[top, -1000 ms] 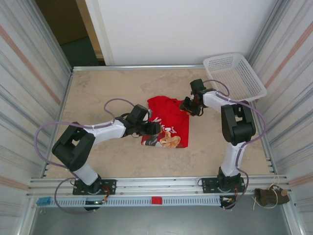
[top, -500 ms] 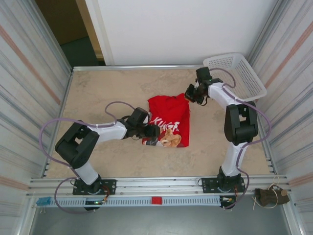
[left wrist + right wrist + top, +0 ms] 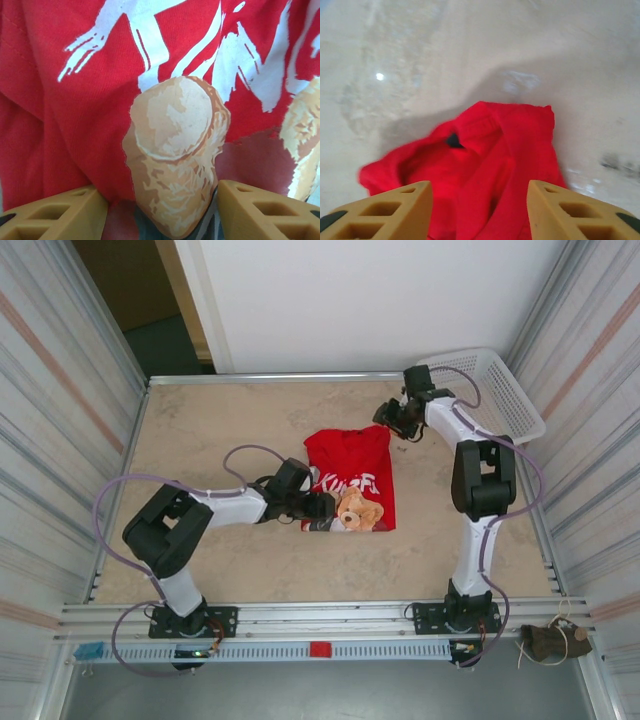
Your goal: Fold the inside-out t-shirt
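Top view:
- Red t-shirt (image 3: 348,472) is laid flat near the middle of the table (image 3: 220,420), a little toward 3 o'clock.
- It is gathered into a rough rectangle, print side up.
- White lettering (image 3: 345,483) is seen across the middle of the cloth. A tan teddy bear (image 3: 356,510) is printed at the 6 o'clock end.
- White basket (image 3: 500,400) is noted at the table's 1 o'clock corner, apart from the shirt.

Left gripper (image 3: 322,506):
- It is placed at the shirt's 7 o'clock edge, low on the cloth beside the bear.
- In the wrist view its tan fingers (image 3: 55,215) are spread wide, with the printed red cloth lying between and beyond them.
- No pinch on the cloth can be made out.

Right gripper (image 3: 393,420):
- It is held just off the shirt's 1 o'clock corner, toward the basket.
- In the wrist view its fingers (image 3: 395,210) are spread apart.
- A rumpled red edge is seen below the gap, resting on the table. Contact with the fingers cannot be told.
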